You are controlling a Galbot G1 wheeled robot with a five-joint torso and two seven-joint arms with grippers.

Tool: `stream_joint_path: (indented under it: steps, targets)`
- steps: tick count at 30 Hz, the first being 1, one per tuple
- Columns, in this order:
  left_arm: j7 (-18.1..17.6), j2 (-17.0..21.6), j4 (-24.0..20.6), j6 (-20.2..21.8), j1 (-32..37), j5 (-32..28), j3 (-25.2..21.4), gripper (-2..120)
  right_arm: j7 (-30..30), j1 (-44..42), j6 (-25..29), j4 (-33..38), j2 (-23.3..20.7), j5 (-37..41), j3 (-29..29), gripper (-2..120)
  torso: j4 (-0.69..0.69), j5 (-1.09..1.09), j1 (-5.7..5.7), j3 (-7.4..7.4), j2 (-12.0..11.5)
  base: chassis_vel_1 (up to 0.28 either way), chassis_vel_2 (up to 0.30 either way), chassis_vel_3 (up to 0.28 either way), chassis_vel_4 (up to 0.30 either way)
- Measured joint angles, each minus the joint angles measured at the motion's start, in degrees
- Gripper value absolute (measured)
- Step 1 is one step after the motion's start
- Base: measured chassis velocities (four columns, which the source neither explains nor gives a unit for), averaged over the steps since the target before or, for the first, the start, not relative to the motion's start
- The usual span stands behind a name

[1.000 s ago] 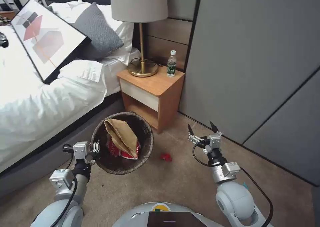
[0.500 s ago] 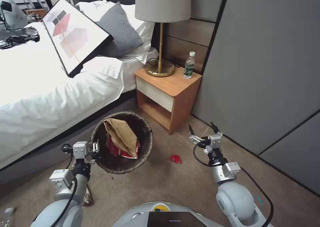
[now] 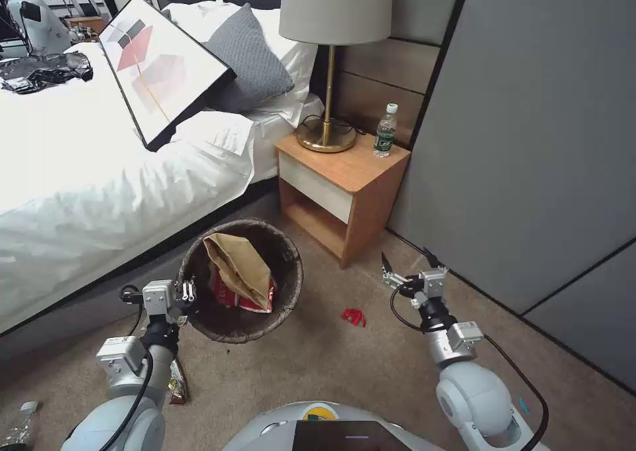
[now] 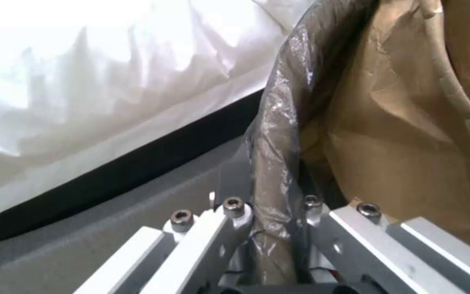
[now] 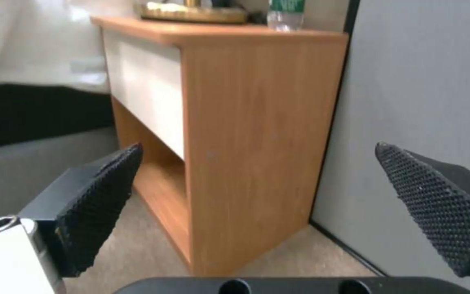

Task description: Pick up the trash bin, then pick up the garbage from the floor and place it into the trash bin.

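**One bin in hand, at least four bits left on the carpet**

Held beside the bed [image 3: 79, 173], short of the nightstand [image 3: 344, 173]: bin [image 3: 295, 275], gripped at its left rim by left gripper [image 3: 189, 293]. Jaws together on liner and wall, as seen close up from the left wrist [image 4: 270, 208]. Probably lifted clear of the carpet, though not certain.

Inside: one tan paper bag [image 3: 240, 269], plus red-and-white packets [image 3: 228, 295], number hard to tell.

Since a second ago, whole head view swung, so a turn or drive of the robot, not of the things. Same grip, same bin pose against the arms. Newly in sight: one shiny wrapper [image 3: 176, 383] by the left arm and one clear bottle [image 3: 20, 426] at the floor's far left. Red scrap [image 3: 353, 316] now lying between bin and right gripper [image 3: 409, 262].

Right gripper spread wide and empty, raised above the carpet, facing the nightstand.

Meaning for the task: first step done, some garbage binned, search for the rest under way. Count on the floor: one scrap, one wrapper, one bottle, one small teal piece.
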Motion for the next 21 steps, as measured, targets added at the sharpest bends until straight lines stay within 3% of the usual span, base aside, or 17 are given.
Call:
stream_joint_path:
  steps: [10, 21]
  targets:
    - [0.1, 0.1, 0.0, 0.0, 0.0, 0.0, -0.2, 0, -2.9, 2.7, -1.3, -5.5, -3.2, 3.2, 1.1, 100, 0.00, 0.00, 0.00, 0.00, 0.0, 0.000, 0.000, 0.000, 0.000]
    - [0.0, 0.2, 0.1, -0.4, 0.1, 0.0, -0.2, 0, -4.8, 8.4, -2.6, -11.3, -6.3, 4.4, -4.3, 100, 0.00, 0.00, 0.00, 0.00, 0.0, 0.000, 0.000, 0.000, 0.000]
